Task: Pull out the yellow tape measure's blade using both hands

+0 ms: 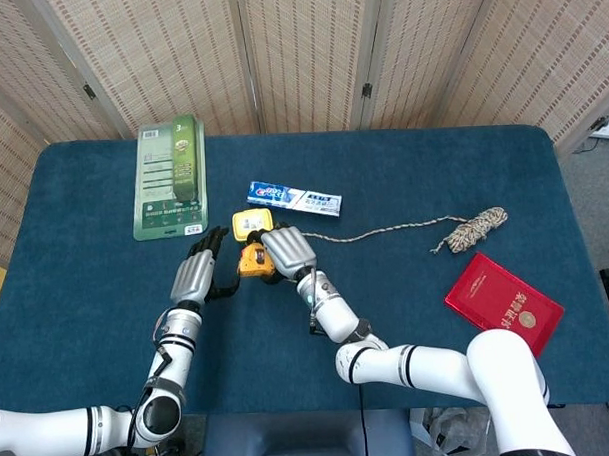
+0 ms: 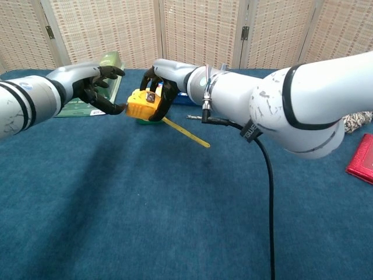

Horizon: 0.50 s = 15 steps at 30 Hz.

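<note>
Spread under everything: a blue worktop. Clamped in the right hand, fingers curled round it: the yellow tape measure, raised off the cloth beside a green tub with a yellow lid, a short blade already trailing out, presumably to offer the case across. Alongside, left hand, fingers apart, fingertips seemingly touching the case, probably readying a grip.

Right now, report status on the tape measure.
Right robot hand holds yellow tape measure, blade partly out. Left robot hand open, fingertips at the case. Nothing blocking.

Woven folding screens behind table
</note>
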Available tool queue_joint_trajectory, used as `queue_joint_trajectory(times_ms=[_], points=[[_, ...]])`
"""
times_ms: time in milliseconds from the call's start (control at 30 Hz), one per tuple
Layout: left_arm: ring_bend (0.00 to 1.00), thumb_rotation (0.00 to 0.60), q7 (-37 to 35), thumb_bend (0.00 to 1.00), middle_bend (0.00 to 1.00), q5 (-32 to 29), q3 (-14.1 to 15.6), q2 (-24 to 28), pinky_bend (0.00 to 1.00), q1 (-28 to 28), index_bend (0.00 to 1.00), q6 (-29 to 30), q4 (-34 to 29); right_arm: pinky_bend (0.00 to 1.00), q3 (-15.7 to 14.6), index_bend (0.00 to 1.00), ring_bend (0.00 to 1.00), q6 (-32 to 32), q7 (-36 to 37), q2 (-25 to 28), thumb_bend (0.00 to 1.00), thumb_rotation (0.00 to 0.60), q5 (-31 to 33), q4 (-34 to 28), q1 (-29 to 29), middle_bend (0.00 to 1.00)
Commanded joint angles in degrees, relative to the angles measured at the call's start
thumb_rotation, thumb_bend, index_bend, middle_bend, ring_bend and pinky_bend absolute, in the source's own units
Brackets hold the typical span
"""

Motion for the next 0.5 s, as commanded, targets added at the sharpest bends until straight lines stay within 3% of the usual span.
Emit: queue_joint_trajectory(times_ms=[33,500], points=[[0.0,0.6,0.1,0.46,0.0,-0.1,0.0,-0.1,0.0,-0.1,0.0,0.0,-0.1,0.18,0.1,0.55,0.36,0.1,0.2,-0.2,0.27,0.6,-0.2,0.3,0.1,0.48],[0.0,0.6,0.3,0.46,0.0,-0.8,0.1,-0.4,0.0,-0.5,0.0,-0.3,-0.2,0.18,0.7,0.55,0.36,0.4,0.6,-1.0,0.27,0.6,0.5,2.3,0.5,0.48]])
